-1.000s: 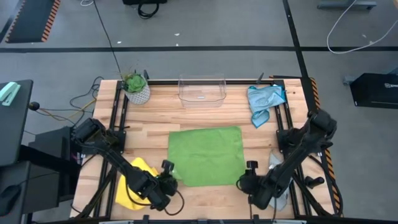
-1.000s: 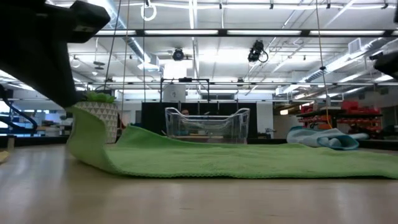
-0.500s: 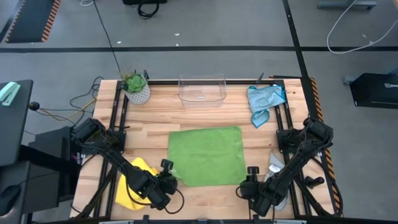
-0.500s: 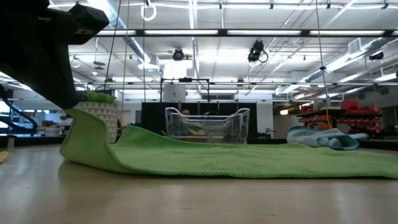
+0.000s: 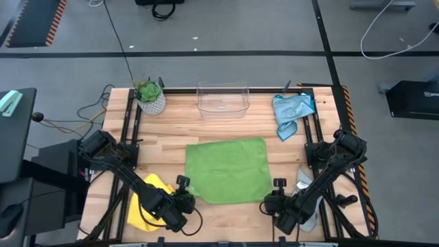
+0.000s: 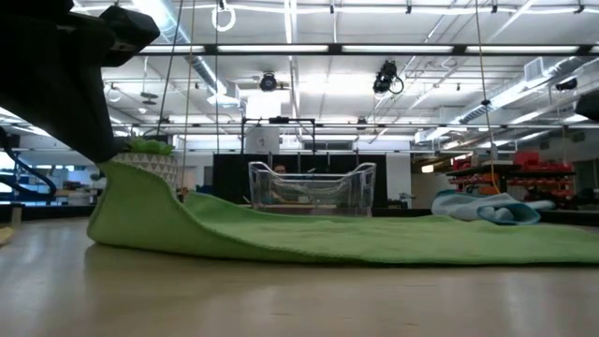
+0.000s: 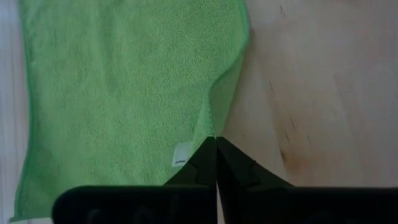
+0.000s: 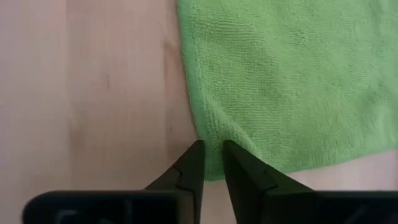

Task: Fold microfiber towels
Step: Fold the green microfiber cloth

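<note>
Left gripper: the left gripper [image 7: 216, 144] sits low at the table's near edge, its arm reaching in from the left side; the fingers are pressed together on the near-left corner of the green towel [image 5: 228, 170], and that corner is lifted off the wood, as the low view shows.
Right gripper: the right gripper [image 8: 211, 152] is down at the near-right corner of the green towel, its arm bent back toward the right edge of the table [image 5: 171, 127]; the two fingers stand a narrow gap apart with the towel's edge running into that gap, and whether they pinch the cloth cannot be told.
Green towel: spread flat ahead of both grippers, between them; it is roughly square, slightly wider across the table than deep, with its side edges running away from the grippers toward the far edge.
Yellow towel: the yellow towel [image 5: 146, 206] lies crumpled just beside the left gripper, on its outer side, partly under the left arm.
Grey towel: the grey towel [image 5: 304, 180] shows in part under the right arm, just outside the right gripper.
Blue towel: the blue towel [image 5: 290, 112] lies bunched at the far right corner, well beyond the right gripper.
Bin: the clear bin [image 5: 222, 99] stands at the far edge, beyond the green towel.
Plant: the potted plant [image 5: 150, 97] stands at the far left corner.
</note>
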You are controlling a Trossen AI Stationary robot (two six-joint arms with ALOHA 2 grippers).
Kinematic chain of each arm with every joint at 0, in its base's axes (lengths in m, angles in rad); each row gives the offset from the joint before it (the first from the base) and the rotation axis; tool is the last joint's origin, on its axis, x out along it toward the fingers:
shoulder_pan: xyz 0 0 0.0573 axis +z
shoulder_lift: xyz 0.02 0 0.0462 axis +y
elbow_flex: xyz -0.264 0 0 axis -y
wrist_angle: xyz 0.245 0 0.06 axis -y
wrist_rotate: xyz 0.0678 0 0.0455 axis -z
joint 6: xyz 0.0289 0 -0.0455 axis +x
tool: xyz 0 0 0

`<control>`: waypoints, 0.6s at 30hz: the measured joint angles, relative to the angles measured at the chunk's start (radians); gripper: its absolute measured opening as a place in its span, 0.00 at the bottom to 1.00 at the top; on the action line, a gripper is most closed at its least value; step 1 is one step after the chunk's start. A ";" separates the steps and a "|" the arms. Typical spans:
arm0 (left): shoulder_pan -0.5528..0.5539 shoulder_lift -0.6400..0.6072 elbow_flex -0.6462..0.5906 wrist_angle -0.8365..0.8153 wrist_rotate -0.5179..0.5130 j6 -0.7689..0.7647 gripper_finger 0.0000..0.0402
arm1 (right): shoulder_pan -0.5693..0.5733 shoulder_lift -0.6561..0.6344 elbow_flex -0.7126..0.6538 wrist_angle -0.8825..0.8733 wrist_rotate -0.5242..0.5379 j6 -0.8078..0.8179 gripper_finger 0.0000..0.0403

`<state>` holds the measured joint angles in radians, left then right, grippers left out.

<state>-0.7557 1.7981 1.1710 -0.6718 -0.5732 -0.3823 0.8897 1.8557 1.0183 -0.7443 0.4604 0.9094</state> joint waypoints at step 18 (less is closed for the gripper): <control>-0.035 -0.001 0.000 -0.011 -0.078 -0.077 0.02 | 0.001 -0.005 0.089 -0.156 0.005 0.060 0.03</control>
<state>-0.7911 1.7973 1.1711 -0.6828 -0.6510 -0.4589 0.8911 1.8511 1.1074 -0.9002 0.4651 0.9689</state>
